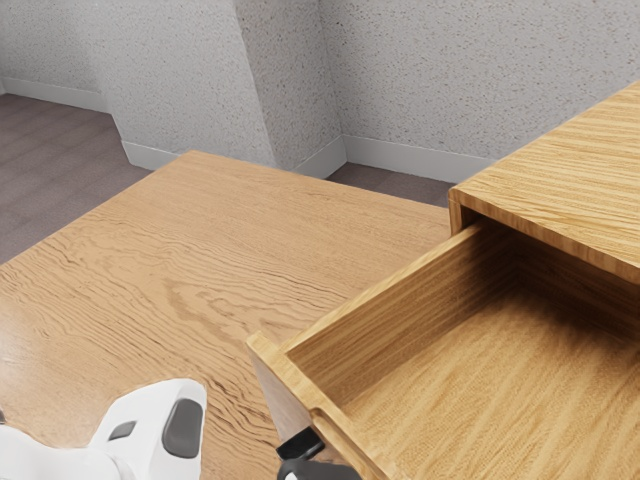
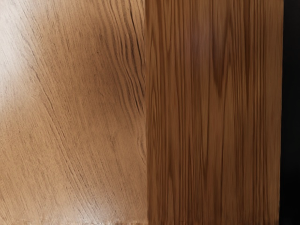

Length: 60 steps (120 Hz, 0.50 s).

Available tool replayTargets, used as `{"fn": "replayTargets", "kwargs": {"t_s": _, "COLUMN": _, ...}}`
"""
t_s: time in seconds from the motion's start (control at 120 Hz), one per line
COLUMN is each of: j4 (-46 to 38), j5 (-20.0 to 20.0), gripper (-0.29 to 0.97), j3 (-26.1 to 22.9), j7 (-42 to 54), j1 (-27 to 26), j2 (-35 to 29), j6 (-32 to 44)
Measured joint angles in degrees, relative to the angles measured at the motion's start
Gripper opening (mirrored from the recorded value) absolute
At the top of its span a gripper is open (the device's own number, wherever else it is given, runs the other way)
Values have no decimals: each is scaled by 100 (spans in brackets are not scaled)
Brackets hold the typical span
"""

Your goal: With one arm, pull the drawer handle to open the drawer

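Note:
The wooden drawer [image 1: 420,330] stands pulled far out of its cabinet [image 1: 560,190] at the exterior view's right, and its inside is empty. Its front panel [image 1: 275,385] faces the view's lower left. My black gripper [image 1: 305,458] sits low against that front panel at the bottom edge of the exterior view, with the white arm [image 1: 140,435] behind it. The handle is hidden there. In the wrist view the darker drawer front [image 2: 213,112] lies close under my hand, beside the lighter tabletop [image 2: 70,122].
The wooden table [image 1: 180,260] stretches out to the exterior view's left of the drawer. Grey speckled walls [image 1: 440,70] stand behind, with a jutting wall corner [image 1: 240,80] past the table's far edge.

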Motion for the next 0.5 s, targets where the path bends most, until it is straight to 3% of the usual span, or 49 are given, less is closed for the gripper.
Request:
{"fn": "replayTargets", "kwargs": {"t_s": 0.092, "j4": -31, "j5": -185, "gripper": 67, "j3": -258, "j7": -61, "j1": 122, "j2": -123, "j6": -42}}
{"fn": "replayTargets", "kwargs": {"t_s": 0.175, "j4": -36, "j5": -720, "gripper": 66, "j3": -579, "j7": -126, "j1": 246, "j2": -235, "j6": -87}}
{"fn": "replayTargets", "kwargs": {"t_s": 0.417, "j4": 669, "j5": -267, "gripper": 67, "j3": -1475, "j7": -306, "j1": 144, "j2": -351, "j6": -297}}
{"fn": "replayTargets", "kwargs": {"t_s": 0.5, "j4": 1795, "j5": -117, "gripper": 67, "j3": -1517, "j7": -321, "j1": 1173, "j2": -239, "j6": -829}}
